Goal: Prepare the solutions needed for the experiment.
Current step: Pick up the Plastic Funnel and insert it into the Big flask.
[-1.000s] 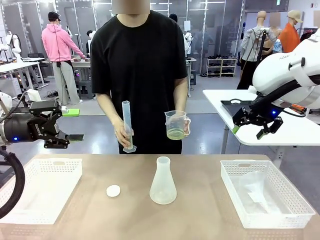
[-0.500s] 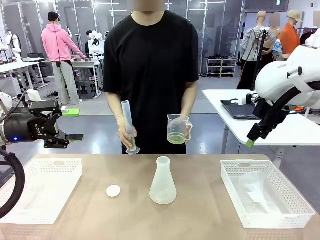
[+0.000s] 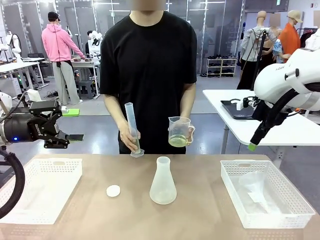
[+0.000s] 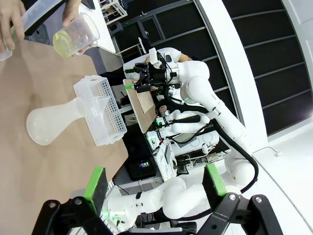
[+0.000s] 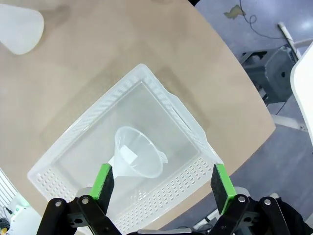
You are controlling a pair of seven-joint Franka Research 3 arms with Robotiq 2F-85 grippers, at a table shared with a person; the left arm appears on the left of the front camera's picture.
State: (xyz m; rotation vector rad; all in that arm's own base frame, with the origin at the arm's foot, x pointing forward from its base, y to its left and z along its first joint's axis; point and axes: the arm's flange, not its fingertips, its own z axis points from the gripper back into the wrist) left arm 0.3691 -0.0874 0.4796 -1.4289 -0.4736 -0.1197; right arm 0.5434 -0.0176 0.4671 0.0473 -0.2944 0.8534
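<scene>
A shallow layer of pale yellow-green, see-through solutions (image 3: pixel 177 142) lies in a clear beaker (image 3: pixel 179 126) that a person holds in one hand (image 3: pixel 189 131) above the tabletop's (image 3: pixel 210 215) far edge, with a tilted graduated cylinder (image 3: pixel 130 120) in the other hand (image 3: pixel 127 140). A frosted conical flask (image 3: pixel 163 182) stands mid-tabletop, a white cap (image 3: pixel 113 190) near it, and bare surface runs out to the left basket (image 3: pixel 55 161) and the right basket (image 3: pixel 235 192). The left gripper (image 4: pixel 155 181) hovers level, high at the left side, and the right gripper (image 5: pixel 162 180) points down over a funnel (image 5: pixel 138 157) in the right basket, each with fingers spread wide and holding nothing.

The right arm (image 3: pixel 287 80) has a smooth white rounded shell. The left claw (image 4: pixel 154 181) and the right claw (image 5: pixel 162 183) are black with green pads (image 5: pixel 104 180). The person (image 3: pixel 149 60) wears a black short-sleeved T-shirt (image 3: pixel 150 100).
</scene>
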